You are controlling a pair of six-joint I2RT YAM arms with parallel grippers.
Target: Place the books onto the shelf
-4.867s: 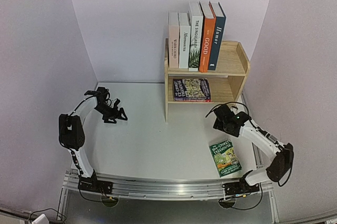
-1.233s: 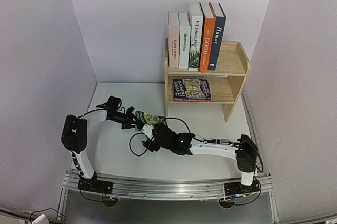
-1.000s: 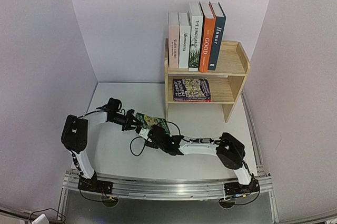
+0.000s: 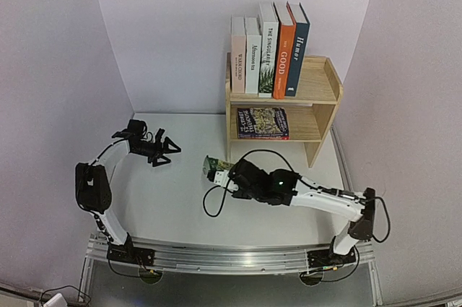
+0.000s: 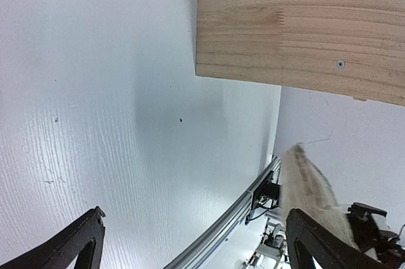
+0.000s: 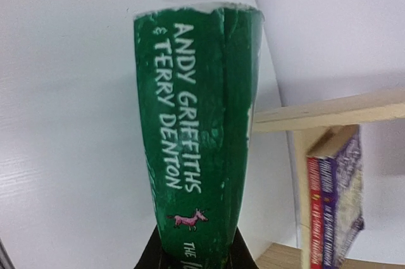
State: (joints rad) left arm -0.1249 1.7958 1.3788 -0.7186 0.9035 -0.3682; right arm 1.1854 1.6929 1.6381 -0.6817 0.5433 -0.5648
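Just in front of the shelf, at its left side, the right fingers pinch the green book by one end; it looks light, stiff and probably slick, so best squeezed across both covers, while farther left the left fingers gape wide, empty.

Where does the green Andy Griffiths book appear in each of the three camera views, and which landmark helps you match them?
Top external: green book near the centre, just left of the shelf, at its lower corner.
Left wrist: green book is probably the pale blurred shape at lower right; uncertain.
Right wrist: green book fills the centre, spine toward the camera.
Shared landmark: the wooden shelf, top in left wrist, right edge in right wrist.
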